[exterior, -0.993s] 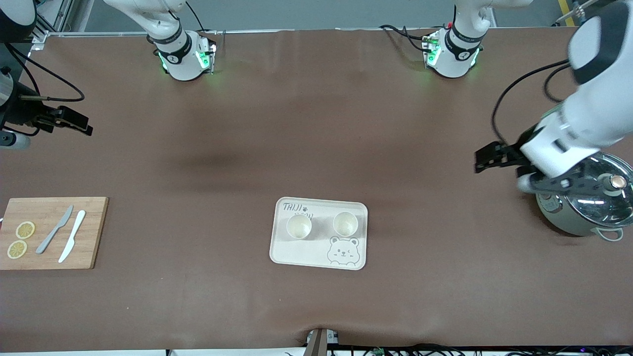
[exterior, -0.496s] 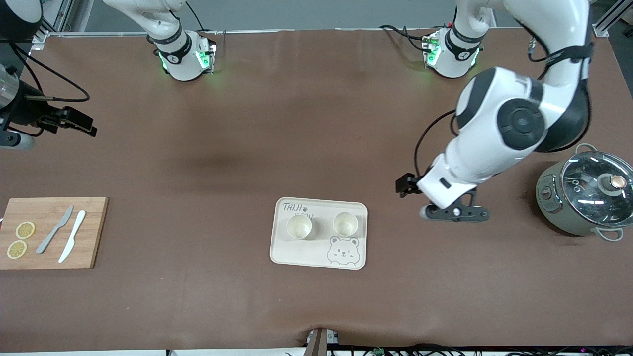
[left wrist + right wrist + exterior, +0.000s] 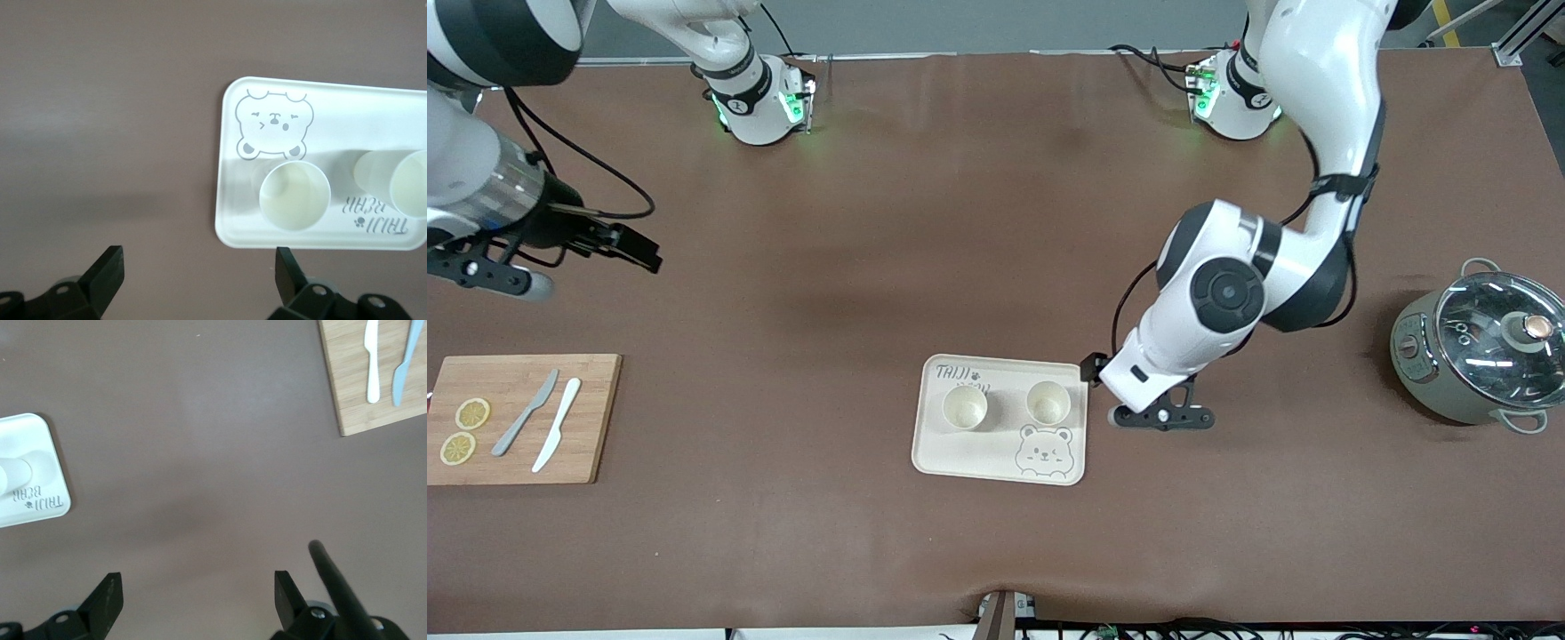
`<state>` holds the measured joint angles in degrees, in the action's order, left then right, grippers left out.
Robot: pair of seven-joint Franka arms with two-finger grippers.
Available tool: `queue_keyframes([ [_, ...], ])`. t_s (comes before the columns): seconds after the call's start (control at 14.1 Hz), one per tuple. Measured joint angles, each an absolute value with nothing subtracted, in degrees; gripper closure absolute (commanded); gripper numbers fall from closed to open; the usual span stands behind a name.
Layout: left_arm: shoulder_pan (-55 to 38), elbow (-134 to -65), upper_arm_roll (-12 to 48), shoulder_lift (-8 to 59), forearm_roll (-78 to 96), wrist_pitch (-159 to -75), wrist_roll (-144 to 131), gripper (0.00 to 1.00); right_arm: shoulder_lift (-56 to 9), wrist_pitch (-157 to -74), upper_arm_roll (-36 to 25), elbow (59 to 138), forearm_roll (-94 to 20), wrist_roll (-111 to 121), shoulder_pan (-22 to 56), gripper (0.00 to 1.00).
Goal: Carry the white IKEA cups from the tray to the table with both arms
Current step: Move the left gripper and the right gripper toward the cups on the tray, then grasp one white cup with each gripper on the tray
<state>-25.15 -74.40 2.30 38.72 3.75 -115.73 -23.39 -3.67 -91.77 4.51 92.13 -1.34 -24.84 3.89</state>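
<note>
Two white IKEA cups (image 3: pixel 965 407) (image 3: pixel 1048 402) stand side by side on the bear tray (image 3: pixel 960 458), lettered "TAIJI BEAR". Over the table just beside the tray, the left gripper (image 3: pixel 199 270) hangs spread wide, empty. Up over bare table, the right gripper (image 3: pixel 193 593) gapes too, its arm partly cropped.

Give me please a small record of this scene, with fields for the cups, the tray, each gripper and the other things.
cups: two white IKEA cups, upright, side by side on the tray
tray: bear tray, mid-table
left gripper: open, empty, over the table beside the tray
right gripper: open, empty, over bare table
other things: cutting board with two knives and lemon slices; lidded pot
</note>
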Motion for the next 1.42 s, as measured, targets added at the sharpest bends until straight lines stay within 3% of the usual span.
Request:
queue_keyframes([
  [0.28,-27.3,-74.1,2.1,42.8,3.3,-121.7,-24.5,0.0,-8.7,-94.8,4.6,89.6,-1.6,-35.4,10.1,0.0],
  [0.64,-28.0,-73.9,2.0,46.4,3.2,-129.8,-25.0,0.0,-15.8,-105.9,4.6,88.3,-3.4,-41.1,14.3,0.0],
  [0.99,-29.2,-73.9,2.0,48.5,3.2,-130.9,-25.3,0.0,-24.2,-118.7,4.6,87.2,-3.6,-46.3,19.9,0.0],
  [1.42,-29.3,-73.8,1.9,48.7,3.1,-130.9,-25.3,0.0,-32.9,-121.6,4.5,81.4,-3.6,-51.3,24.1,0.0],
])
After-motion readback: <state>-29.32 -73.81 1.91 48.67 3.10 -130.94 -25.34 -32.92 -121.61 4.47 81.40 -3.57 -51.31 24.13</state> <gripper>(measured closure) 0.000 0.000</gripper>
